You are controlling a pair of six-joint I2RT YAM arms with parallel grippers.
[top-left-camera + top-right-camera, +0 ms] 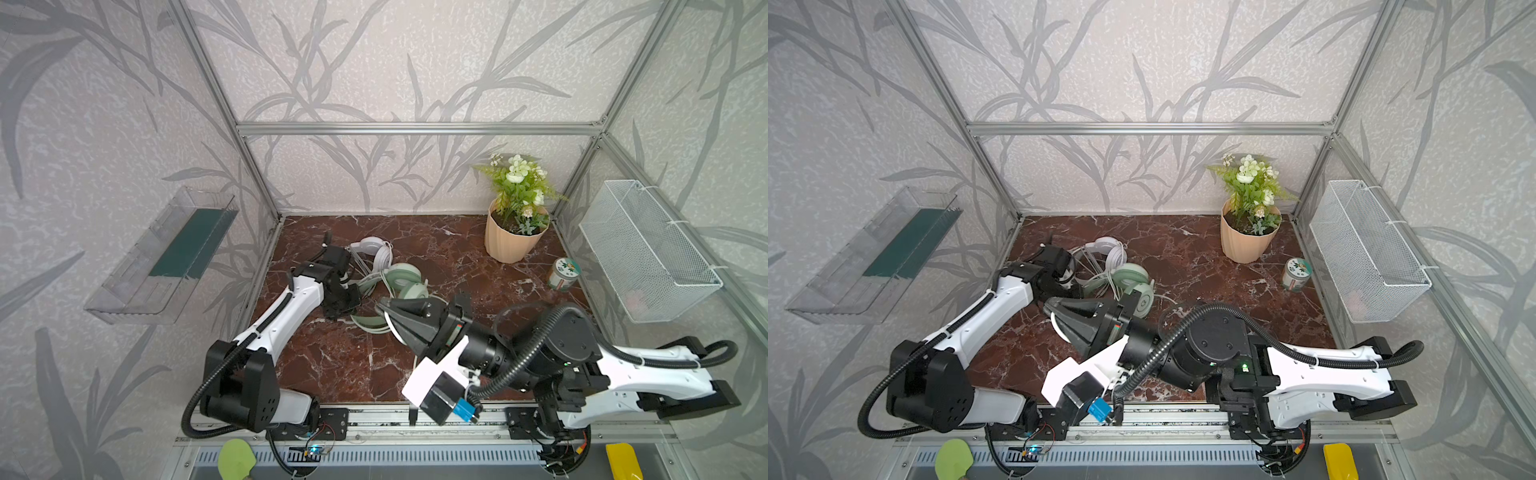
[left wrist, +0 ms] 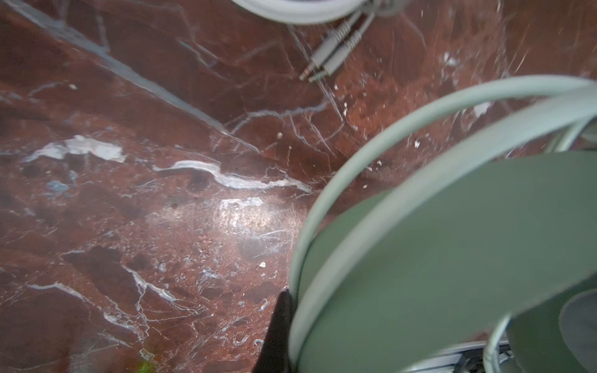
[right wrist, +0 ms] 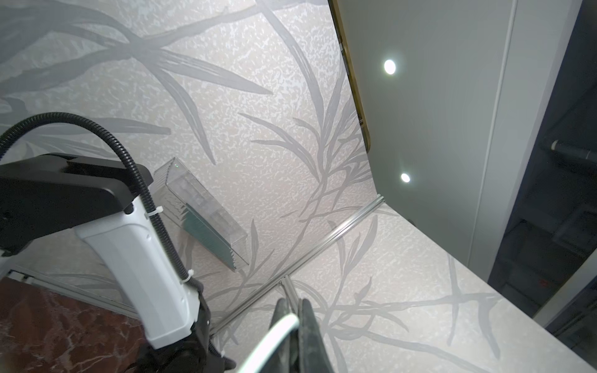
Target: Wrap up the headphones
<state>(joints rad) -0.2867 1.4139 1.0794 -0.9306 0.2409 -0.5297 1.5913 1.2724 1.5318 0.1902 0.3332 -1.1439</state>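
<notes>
The mint green headset (image 1: 402,277) lies on the red marble worktop (image 1: 436,345), left of centre. Its earcups are close against the white headset (image 1: 376,249), which sits just behind it toward the back wall. Thin cables lie in a loose tangle between the two. The green headband (image 1: 369,326) arcs out toward the front.

The left gripper (image 1: 353,309) is down at that headband. In the left wrist view I see one dark fingertip (image 2: 281,310) pressed against the thin outer band, and the broad band hides the other. I read it as clamped on the headband. Two jack plugs (image 2: 323,61) lie side by side on the marble beyond.

The right gripper (image 1: 380,308) hangs above the worktop just beside the green earcups, tilted upward. Its jaws are pinched tight on a white cable (image 3: 277,336), which loops down from the tip in both top views. I cannot tell which headset this cable belongs to.

Further out:
- a flower pot (image 1: 513,241) in the back right corner
- a small tin (image 1: 562,274) near it
- a mesh basket (image 1: 648,249) on the right wall
- a clear tray (image 1: 166,257) on the left wall
</notes>
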